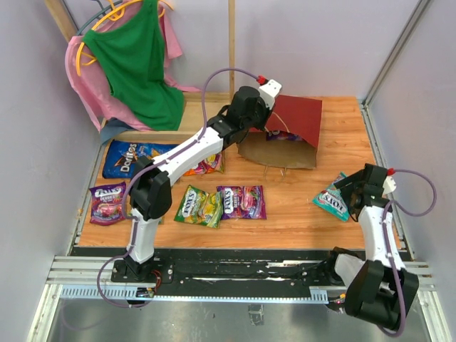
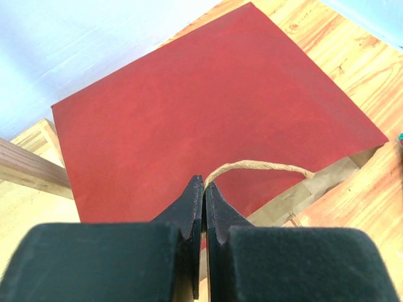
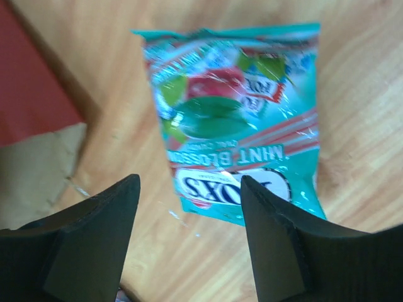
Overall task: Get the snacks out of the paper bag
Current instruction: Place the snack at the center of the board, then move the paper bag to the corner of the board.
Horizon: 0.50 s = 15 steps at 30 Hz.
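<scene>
The dark red paper bag (image 1: 298,117) lies on its side at the back of the table, its brown mouth facing the front. My left gripper (image 2: 204,182) is shut on the bag's cord handle (image 2: 264,165), just above the red side (image 2: 208,100). My right gripper (image 3: 189,189) is open and empty, just above the table beside a teal mint candy packet (image 3: 233,119), which also shows in the top view (image 1: 332,203). On the table lie the blue Doritos bag (image 1: 132,158), two purple packets (image 1: 108,203) (image 1: 242,201), a yellow-green packet (image 1: 199,205) and an orange one (image 1: 208,165).
Green and pink clothes (image 1: 139,64) hang at the back left, next to a wooden post (image 1: 231,43). Something colourful shows inside the bag mouth (image 1: 281,135). A corner of the bag shows at the left of the right wrist view (image 3: 31,94).
</scene>
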Motion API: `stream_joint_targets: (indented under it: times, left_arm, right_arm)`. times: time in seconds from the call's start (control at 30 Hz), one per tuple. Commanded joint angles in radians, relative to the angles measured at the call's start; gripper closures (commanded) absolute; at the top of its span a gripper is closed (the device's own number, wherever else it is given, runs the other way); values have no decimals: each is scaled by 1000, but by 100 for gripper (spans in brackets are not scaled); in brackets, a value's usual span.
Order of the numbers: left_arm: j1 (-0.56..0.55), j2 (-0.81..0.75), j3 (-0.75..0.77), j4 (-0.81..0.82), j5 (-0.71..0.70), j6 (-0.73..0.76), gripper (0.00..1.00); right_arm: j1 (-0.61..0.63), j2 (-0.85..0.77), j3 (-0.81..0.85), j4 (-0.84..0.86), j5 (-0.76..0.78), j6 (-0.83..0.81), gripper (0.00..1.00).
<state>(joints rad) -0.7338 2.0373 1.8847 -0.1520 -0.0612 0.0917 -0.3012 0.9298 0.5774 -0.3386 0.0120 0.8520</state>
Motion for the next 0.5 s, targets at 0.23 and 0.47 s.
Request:
stream_joint_targets:
  times: [0.23, 0.47]
  left_arm:
    - [12, -78, -59, 45, -16, 15, 97]
    - [13, -99, -85, 41, -50, 48, 97]
  right_arm:
    - [19, 220, 10, -38, 62, -49, 39]
    - [18, 366, 38, 16, 18, -5, 48]
